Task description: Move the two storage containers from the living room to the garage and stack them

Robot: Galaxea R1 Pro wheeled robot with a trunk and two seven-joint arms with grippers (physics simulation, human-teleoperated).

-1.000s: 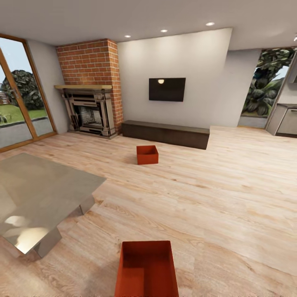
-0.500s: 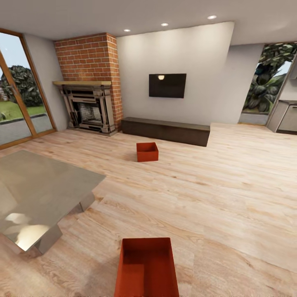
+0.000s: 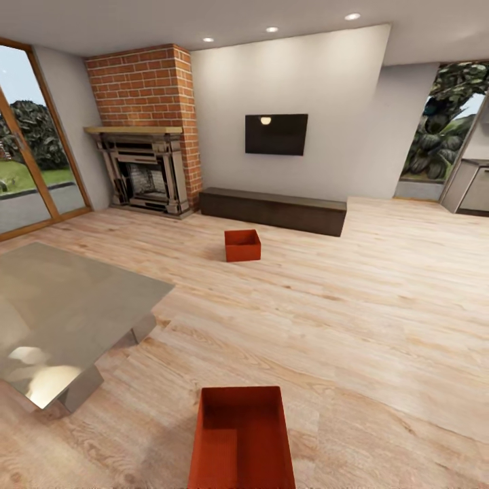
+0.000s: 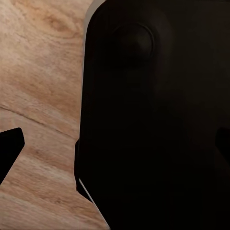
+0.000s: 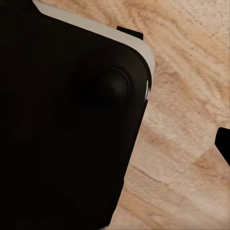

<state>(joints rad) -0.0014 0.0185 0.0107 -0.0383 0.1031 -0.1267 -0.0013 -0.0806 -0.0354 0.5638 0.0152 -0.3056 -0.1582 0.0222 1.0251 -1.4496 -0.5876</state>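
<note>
A living room is seen from the robot's head, looking forward and down over a light wood plank floor (image 3: 380,319). One orange-red storage container (image 3: 242,439) sits open-topped and empty on the planks just in front of the robot, its long side running away from the camera, probably within reach for a first pickup. The second container (image 3: 242,245) rests well apart, farther across the room, near a long dark low bench (image 3: 275,210) under a wall television (image 3: 276,134). A brick fireplace (image 3: 146,129) stands to the left, and a shiny table (image 3: 61,316) lies nearer on that side. Both bins are untouched, so the carrying is judged not yet begun. In the wrist views, dark robot bodywork covers most of the frame above the planks; whether either hand is apart or together cannot be told.
</note>
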